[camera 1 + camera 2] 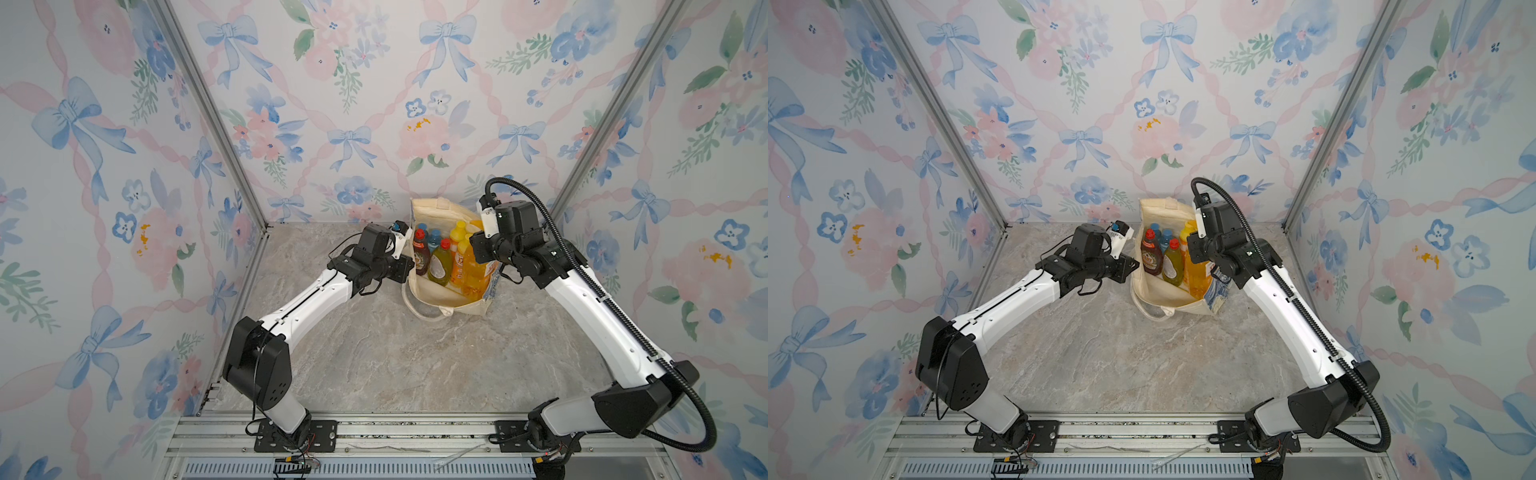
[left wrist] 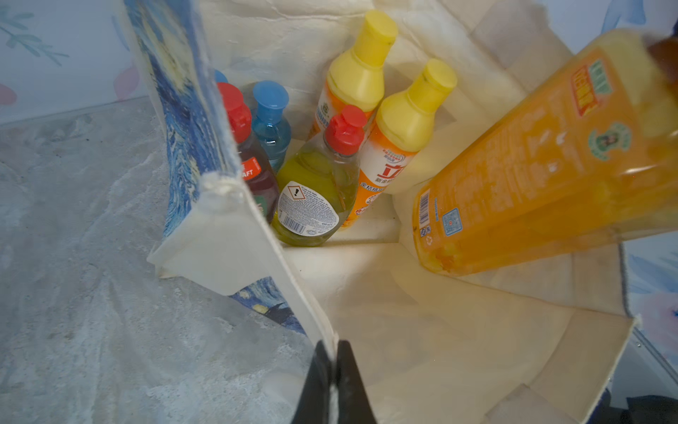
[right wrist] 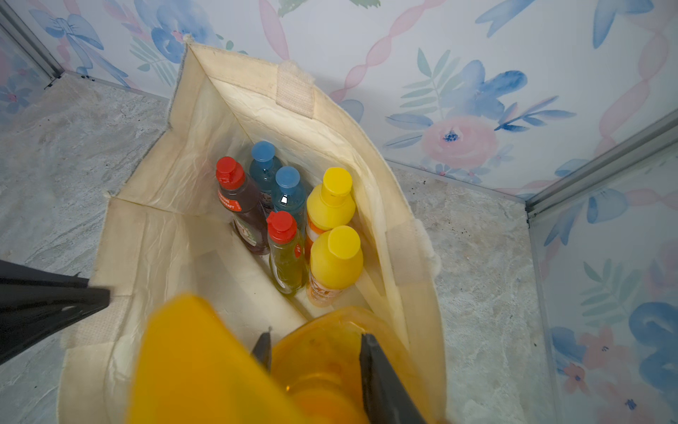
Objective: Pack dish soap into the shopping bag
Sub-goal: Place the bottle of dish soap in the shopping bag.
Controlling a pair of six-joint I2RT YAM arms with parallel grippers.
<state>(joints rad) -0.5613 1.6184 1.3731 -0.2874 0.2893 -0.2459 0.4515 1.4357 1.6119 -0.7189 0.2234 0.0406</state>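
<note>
Top view: cream canvas shopping bag with blue-and-yellow print (image 1: 440,305) stands open at the rear of the grey marble table (image 1: 374,353); large orange translucent dish soap bottle (image 1: 473,268) hangs in its mouth.
Left wrist: left gripper (image 2: 332,367) is clamped on the bag rim.
Right wrist: right gripper (image 3: 315,352) grips that bottle above six small capped bottles (image 3: 286,253).
Risk: a skewed release could topple them.

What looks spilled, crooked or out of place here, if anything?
No spill shows. The six small bottles stand upright in the bag. Only the orange bottle is tilted: the right gripper holds it slanting into the bag, while the left gripper pinches the bag's rim.
</note>
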